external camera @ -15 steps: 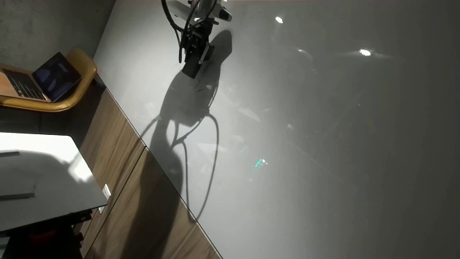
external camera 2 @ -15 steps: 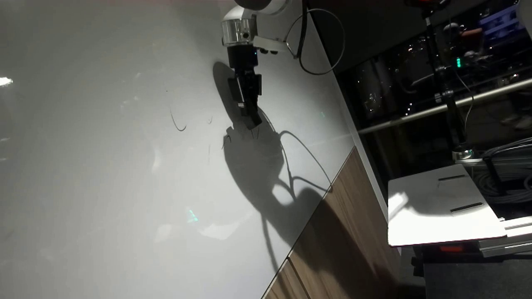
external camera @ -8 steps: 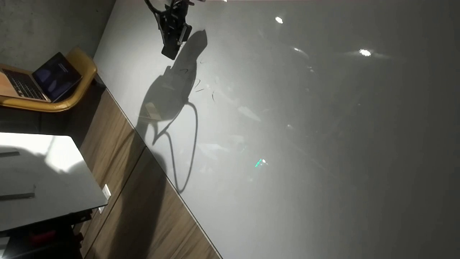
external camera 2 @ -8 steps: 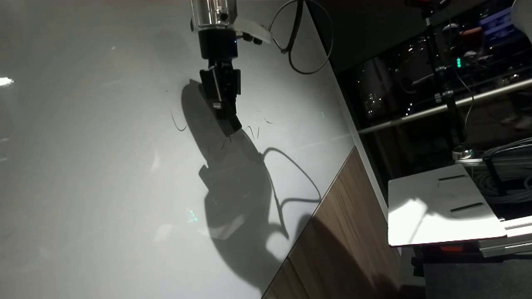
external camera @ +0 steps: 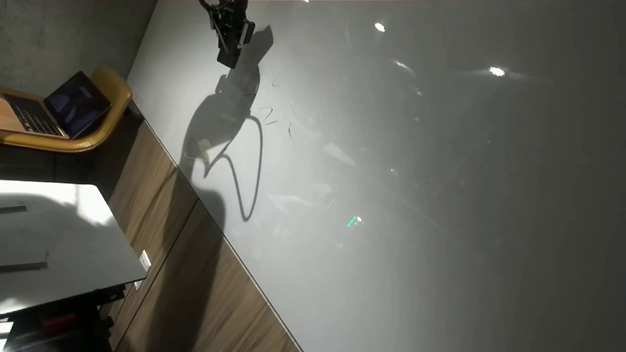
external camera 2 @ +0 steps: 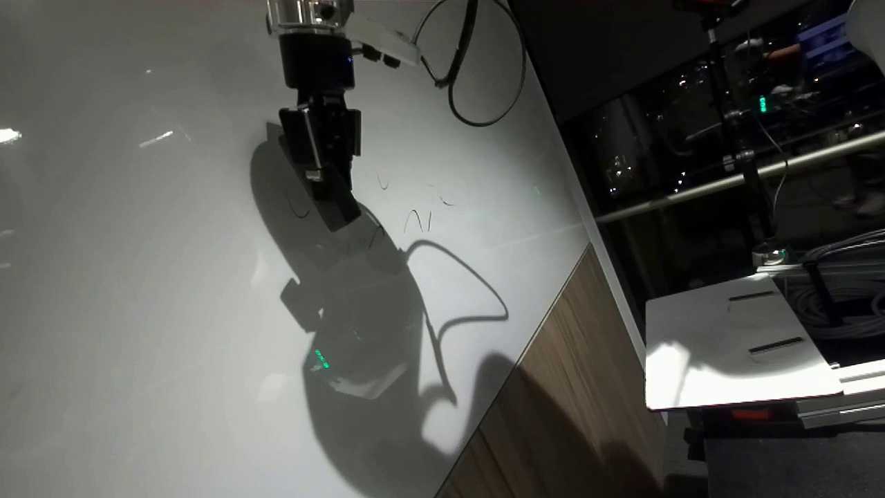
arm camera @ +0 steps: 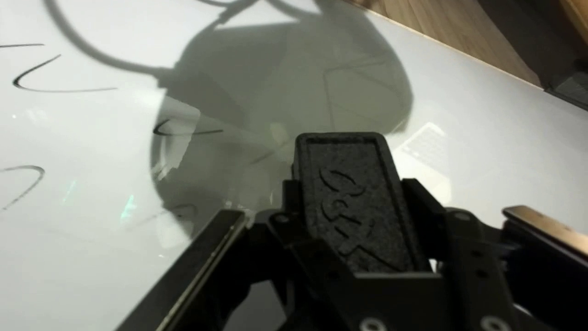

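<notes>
My gripper [arm camera: 353,202] is shut on a dark grey block [arm camera: 353,174] with engraved lines on its face; it looks like an eraser. The block also shows below the fingers in both exterior views [external camera: 228,57] [external camera 2: 339,211]. It is tilted over a glossy white surface [external camera: 415,205]. It does not touch the surface. Several thin black strokes [arm camera: 39,85] lie on the surface to the left of the block in the wrist view. They also show near the gripper in both exterior views [external camera: 268,114] [external camera 2: 415,218].
Wood panels [external camera: 205,274] border the white surface. A yellow chair [external camera: 110,93] holds an open laptop [external camera: 76,105]. A small white table [external camera 2: 733,346] stands beyond the panels. A cable loop [external camera 2: 522,76] hangs from the arm. The arm's shadow covers part of the surface.
The arm has moved left in both exterior views, and also up in an exterior view, still holding the block. More black strokes now show beside it.
</notes>
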You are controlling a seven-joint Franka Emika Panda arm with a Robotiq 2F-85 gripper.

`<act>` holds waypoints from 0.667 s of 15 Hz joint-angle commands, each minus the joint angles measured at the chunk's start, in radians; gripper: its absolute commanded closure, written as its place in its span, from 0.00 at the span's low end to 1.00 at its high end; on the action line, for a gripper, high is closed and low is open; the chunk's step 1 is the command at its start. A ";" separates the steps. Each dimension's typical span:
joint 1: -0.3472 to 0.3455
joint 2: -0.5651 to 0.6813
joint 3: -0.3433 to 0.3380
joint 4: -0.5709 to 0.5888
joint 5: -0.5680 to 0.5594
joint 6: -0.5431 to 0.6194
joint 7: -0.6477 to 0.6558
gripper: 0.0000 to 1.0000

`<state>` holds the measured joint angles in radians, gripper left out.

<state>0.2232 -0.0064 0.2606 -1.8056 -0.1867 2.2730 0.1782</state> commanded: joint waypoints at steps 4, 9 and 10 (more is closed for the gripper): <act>0.076 0.088 0.031 0.143 -0.044 -0.037 0.066 0.68; 0.098 0.127 0.017 0.186 -0.069 -0.028 0.053 0.68; 0.094 0.134 0.011 0.192 -0.073 -0.026 0.048 0.68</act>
<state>0.3177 0.0913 0.2870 -1.6678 -0.2280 2.2688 0.2251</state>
